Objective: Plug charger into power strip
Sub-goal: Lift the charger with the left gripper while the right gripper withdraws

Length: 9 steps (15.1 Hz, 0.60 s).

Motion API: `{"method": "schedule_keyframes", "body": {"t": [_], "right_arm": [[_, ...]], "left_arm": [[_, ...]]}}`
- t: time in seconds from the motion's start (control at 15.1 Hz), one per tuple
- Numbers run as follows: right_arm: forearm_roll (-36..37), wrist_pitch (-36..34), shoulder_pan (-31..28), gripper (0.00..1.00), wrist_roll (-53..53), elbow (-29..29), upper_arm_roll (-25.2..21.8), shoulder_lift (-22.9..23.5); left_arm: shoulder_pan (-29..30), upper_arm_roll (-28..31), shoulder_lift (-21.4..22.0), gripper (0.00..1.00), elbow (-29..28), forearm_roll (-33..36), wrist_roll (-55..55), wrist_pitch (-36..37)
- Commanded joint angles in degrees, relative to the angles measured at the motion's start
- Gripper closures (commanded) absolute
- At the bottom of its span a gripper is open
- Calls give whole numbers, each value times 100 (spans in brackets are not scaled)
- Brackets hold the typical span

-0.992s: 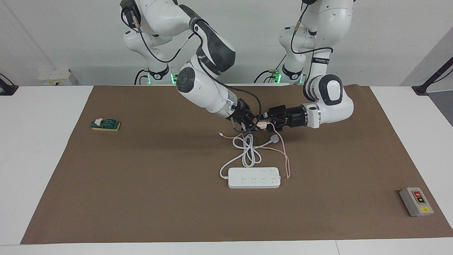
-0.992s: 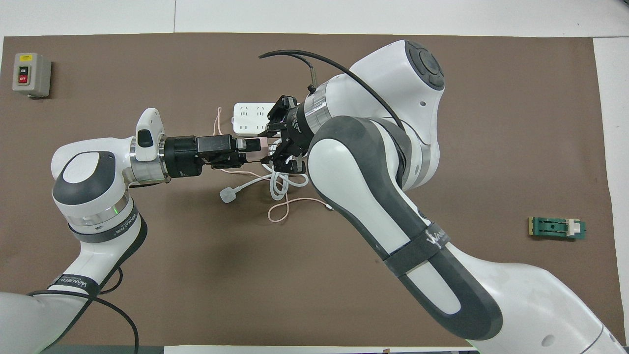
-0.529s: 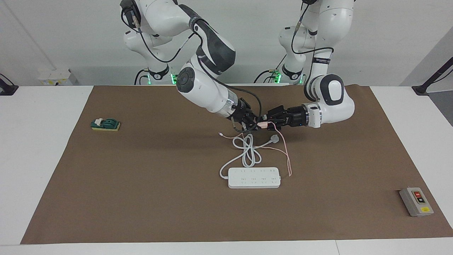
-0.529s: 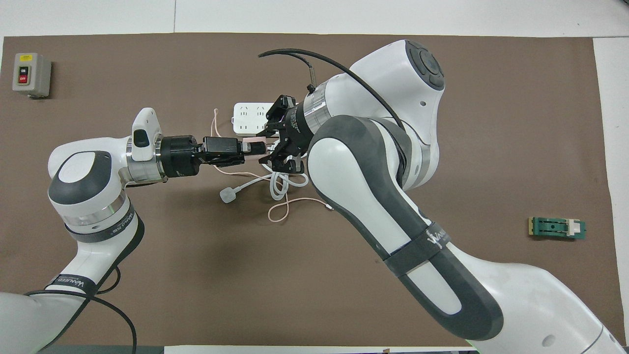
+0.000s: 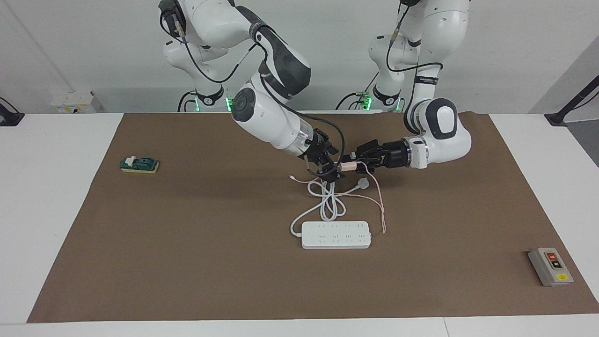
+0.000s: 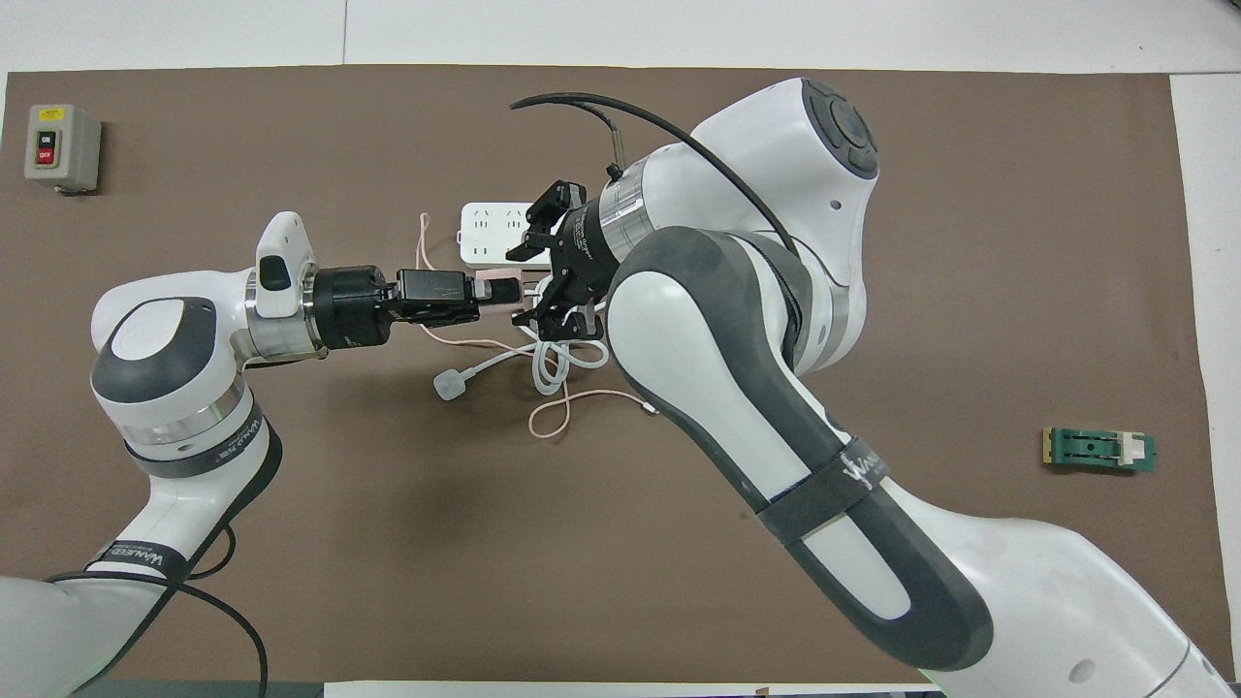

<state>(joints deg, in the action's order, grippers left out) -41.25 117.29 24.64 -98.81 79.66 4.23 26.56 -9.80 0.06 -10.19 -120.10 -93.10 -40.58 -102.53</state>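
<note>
Facing view: one charger (image 5: pixel 347 165) is clenched in the left gripper (image 5: pixel 354 164) above the coiled cord; the right gripper (image 5: pixel 330 169) has its jaws released beside it. One power strip (image 5: pixel 336 235) lies on the tabletop (image 5: pixel 187 243).

Overhead view: one grey switch box (image 6: pixel 62 147), one green block (image 6: pixel 1098 450).

From above, the left gripper (image 6: pixel 490 291) clamps the pink charger (image 6: pixel 503 289) over the coiled white cord (image 6: pixel 555 361). The right gripper (image 6: pixel 540 267) stands spread at the charger's three o'clock. The power strip (image 6: pixel 490 233) peeks out at twelve o'clock; the grey switch box (image 6: pixel 62 148) sits toward ten.
</note>
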Motion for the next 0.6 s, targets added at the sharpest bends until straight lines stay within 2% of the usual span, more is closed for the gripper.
{"method": "schedule_keyframes", "body": {"t": [0.0,0.13,0.33,0.53], "right_arm": [[20,-39,-432,0,63,-38,-1,-142],[38,-83,-705,0,430,-38,-19,-326],[431,-661,-1179,0,1229,-38,-19,-511],[1142,-1355,-1549,0,2598,-29,-19,-757]], "left_arm": [[198,30,158,100,117,562,-56,119],[312,38,140,100,494,1265,-12,58],[356,47,44,100,1162,2398,129,49],[356,47,-184,100,2119,4049,76,66]]}}
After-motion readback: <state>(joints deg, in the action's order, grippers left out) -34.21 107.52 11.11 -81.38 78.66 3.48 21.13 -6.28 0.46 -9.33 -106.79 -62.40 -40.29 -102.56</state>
